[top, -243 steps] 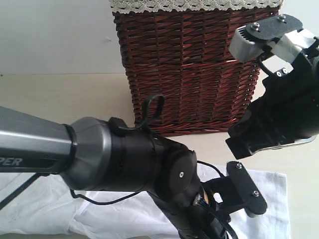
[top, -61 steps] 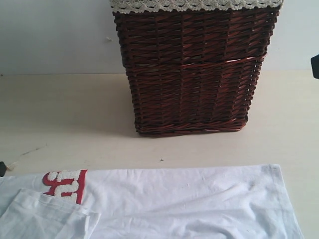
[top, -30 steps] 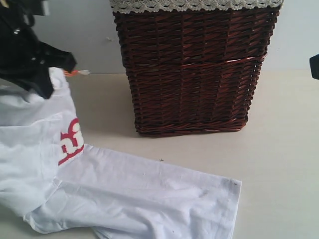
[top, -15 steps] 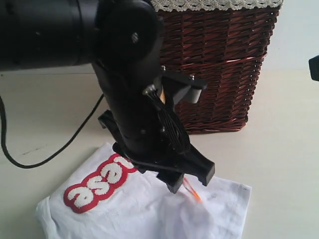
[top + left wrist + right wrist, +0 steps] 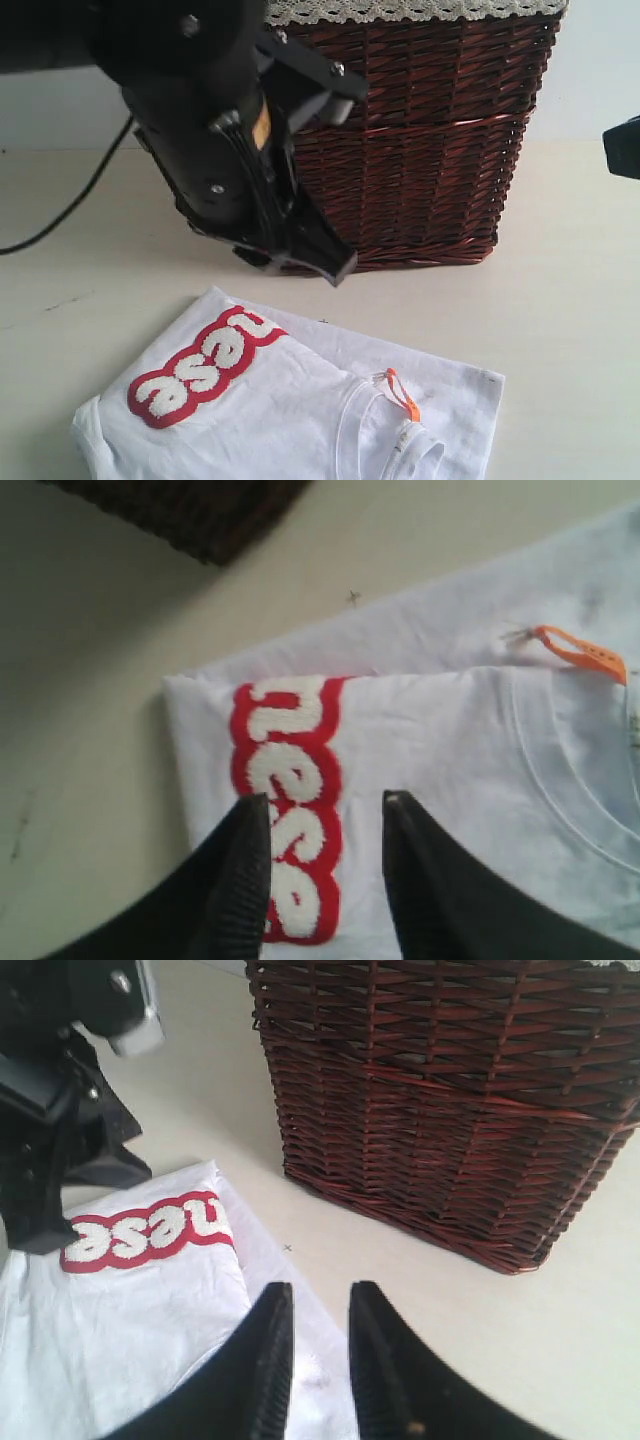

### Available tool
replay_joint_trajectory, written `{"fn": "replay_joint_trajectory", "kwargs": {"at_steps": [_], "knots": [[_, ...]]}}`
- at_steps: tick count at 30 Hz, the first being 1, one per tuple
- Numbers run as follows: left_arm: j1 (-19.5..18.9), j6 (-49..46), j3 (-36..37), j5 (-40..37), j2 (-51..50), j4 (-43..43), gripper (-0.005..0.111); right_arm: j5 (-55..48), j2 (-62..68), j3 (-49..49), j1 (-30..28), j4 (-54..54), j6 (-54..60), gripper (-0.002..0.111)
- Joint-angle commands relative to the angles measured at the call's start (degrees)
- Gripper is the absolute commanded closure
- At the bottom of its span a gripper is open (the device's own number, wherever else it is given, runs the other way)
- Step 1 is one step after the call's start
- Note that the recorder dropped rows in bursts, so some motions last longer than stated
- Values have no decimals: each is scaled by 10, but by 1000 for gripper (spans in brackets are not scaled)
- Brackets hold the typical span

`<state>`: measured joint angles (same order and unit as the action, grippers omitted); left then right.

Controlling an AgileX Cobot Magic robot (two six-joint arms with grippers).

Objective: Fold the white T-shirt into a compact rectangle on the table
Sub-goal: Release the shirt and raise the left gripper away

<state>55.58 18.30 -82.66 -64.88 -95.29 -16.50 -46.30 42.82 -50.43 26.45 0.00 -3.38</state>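
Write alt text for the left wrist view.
A folded white T-shirt lies on the table, red-outlined letters up, orange neck tag showing. The left gripper hovers over the letters, jaws apart and empty; a dark wicker basket stands nearby.

The white cotton T-shirt [image 5: 300, 400] lies on the wide pale table [image 5: 560, 330], before the brown wicker basket [image 5: 430, 150], near but apart.
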Motion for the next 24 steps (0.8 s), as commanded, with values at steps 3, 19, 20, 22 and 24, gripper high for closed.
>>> {"fn": "replay_joint_trajectory", "kwargs": {"at_steps": [3, 19, 20, 22, 24], "knots": [[-2, 33, 48, 73, 123, -28, 87, 3, -1, 4, -1, 0, 3, 77], [-2, 46, 410, 474, 456, -28, 107, 10, -78, 4, -1, 0, 10, 94], [-2, 46, 424, 476, 471, -28, 107, 10, -89, 4, -1, 0, 16, 100], [-2, 46, 453, 478, 505, -28, 107, 11, -112, 4, -1, 0, 19, 108], [-2, 46, 474, 478, 534, -28, 107, 15, -141, 4, -1, 0, 23, 108]]}}
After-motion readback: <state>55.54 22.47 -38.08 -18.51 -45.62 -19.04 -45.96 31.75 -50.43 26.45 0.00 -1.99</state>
